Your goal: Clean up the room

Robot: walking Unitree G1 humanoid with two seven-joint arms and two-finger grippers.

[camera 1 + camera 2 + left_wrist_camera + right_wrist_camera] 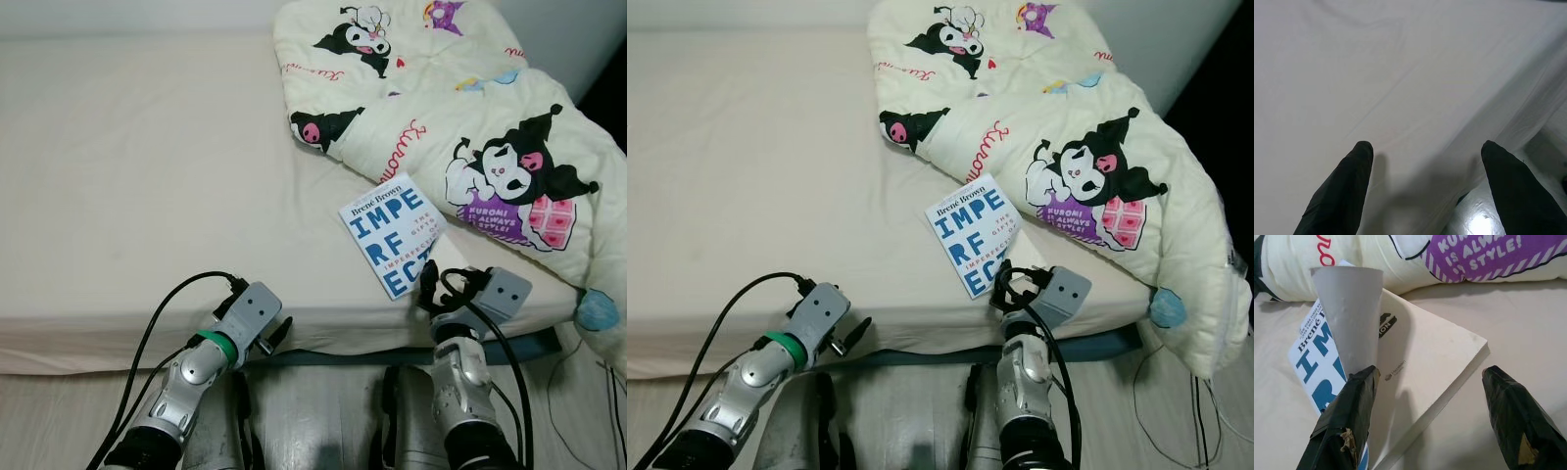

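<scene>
Finding our right hand spread at the near corner of the book on the bed beside the quilt, we judge both fingers should straddle the closed block below the curling cover, left hand idle, spread.

White paperback book with large blue cover letters is laid flat near the bed's front edge, turned at an angle. Its far corner is right up against the crumpled cream cartoon-print blanket, which is heaped over the bed's right side and draped off the edge.
</scene>
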